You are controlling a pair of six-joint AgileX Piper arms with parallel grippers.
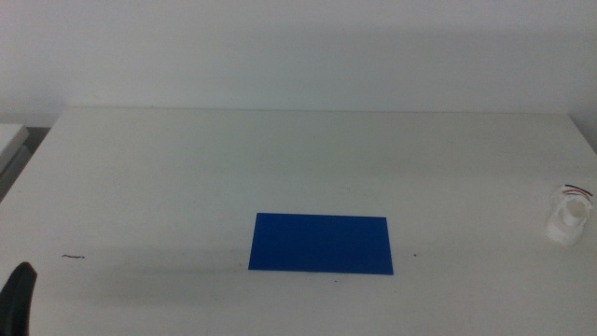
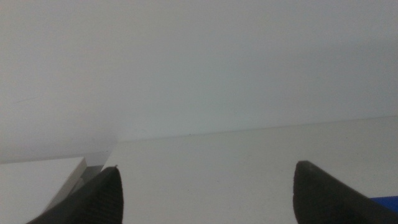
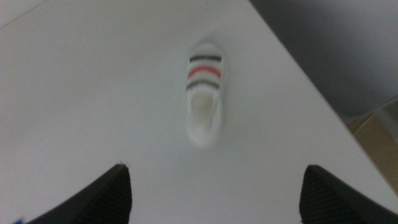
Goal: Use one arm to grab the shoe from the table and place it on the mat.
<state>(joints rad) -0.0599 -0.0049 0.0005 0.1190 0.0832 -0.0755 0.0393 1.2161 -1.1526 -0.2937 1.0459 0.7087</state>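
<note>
The white shoe [image 1: 570, 217] with red and dark straps lies on the table [image 1: 187, 177] near its right edge. The blue mat [image 1: 321, 244] lies flat at the front middle with nothing on it. In the right wrist view my right gripper [image 3: 217, 196] is open and empty, above the table and short of the shoe [image 3: 204, 93], which lies between the lines of its jaws. The right arm does not show in the middle view. My left gripper [image 1: 19, 299] waits at the front left corner, open and empty [image 2: 208, 190].
The table's right edge [image 3: 311, 93] runs close beside the shoe, with dark floor and a brown box [image 3: 379, 143] past it. A small dark mark [image 1: 73, 257] lies at the front left. A white surface [image 1: 9, 140] adjoins the table's left side.
</note>
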